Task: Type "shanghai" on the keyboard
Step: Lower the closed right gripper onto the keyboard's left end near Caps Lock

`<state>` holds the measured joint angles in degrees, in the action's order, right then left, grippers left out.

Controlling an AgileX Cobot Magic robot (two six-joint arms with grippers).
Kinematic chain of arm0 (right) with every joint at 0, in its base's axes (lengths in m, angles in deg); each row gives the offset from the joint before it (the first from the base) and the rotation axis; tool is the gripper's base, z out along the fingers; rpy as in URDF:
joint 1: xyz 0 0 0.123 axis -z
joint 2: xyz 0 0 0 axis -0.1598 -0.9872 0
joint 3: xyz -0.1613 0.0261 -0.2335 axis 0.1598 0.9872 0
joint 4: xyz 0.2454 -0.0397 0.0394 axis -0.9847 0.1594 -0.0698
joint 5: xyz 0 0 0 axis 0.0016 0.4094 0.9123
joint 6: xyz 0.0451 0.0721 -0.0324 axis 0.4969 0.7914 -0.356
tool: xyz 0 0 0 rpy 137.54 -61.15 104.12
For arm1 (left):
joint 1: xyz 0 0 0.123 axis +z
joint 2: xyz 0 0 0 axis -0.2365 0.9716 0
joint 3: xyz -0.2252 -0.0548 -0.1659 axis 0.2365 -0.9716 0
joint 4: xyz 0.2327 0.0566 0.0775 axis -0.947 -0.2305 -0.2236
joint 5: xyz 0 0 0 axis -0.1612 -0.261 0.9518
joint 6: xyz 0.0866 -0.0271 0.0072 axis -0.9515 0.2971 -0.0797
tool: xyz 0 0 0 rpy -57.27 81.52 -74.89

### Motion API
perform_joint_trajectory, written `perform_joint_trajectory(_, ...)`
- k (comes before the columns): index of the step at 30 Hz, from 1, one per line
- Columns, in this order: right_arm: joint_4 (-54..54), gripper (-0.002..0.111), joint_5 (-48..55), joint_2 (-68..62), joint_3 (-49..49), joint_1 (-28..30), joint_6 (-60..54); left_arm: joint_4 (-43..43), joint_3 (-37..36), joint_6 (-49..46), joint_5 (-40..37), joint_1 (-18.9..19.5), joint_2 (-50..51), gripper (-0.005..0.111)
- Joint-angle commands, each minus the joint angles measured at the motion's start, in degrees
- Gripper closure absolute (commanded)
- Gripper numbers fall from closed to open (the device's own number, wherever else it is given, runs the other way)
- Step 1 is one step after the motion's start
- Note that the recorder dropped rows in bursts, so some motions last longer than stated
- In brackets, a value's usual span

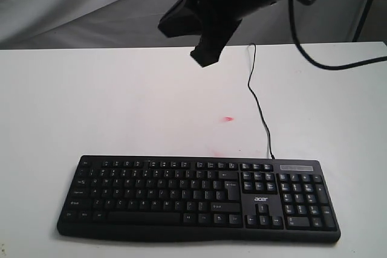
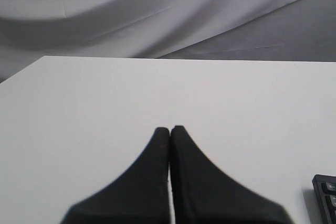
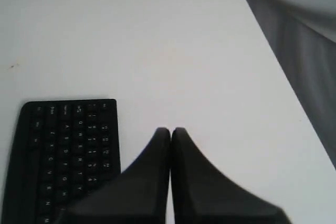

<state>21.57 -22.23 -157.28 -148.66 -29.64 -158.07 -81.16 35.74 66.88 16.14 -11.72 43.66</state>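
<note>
Both pressed together, tips touching: left gripper (image 2: 169, 128) hangs over the tabletop (image 2: 105, 103), keyboard (image 2: 326, 195) corner off to one side. Right gripper (image 3: 170, 129) hangs near the keyboard's end, with plain white table beyond.

White table (image 1: 121, 101); small pink smudge (image 1: 228, 118) near middle; grey draped cloth (image 1: 72, 4) behind far edge.

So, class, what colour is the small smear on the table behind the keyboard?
Pinkish-red smear on the white table; the exterior view shows it best.
</note>
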Motion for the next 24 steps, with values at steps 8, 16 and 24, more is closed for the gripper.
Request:
perform_joint_trajectory(8, -2.2, 0.108, -2.4, -6.8, 0.4, -9.2, -0.7, 0.0, -0.3, 0.1, 0.4, -0.2, -0.3, 0.106)
perform_joint_trajectory(16, -2.9, 0.108, -5.5, -12.9, 1.3, -14.2, -2.0, 0.0, -0.3, 0.1, 0.4, -0.2, -0.3, 0.106)
perform_joint_trajectory(24, -13.5, 0.108, -11.9, -13.0, 9.9, -16.3, -12.0, 0.0, -0.3, 0.1, 0.4, -0.2, -0.3, 0.106)
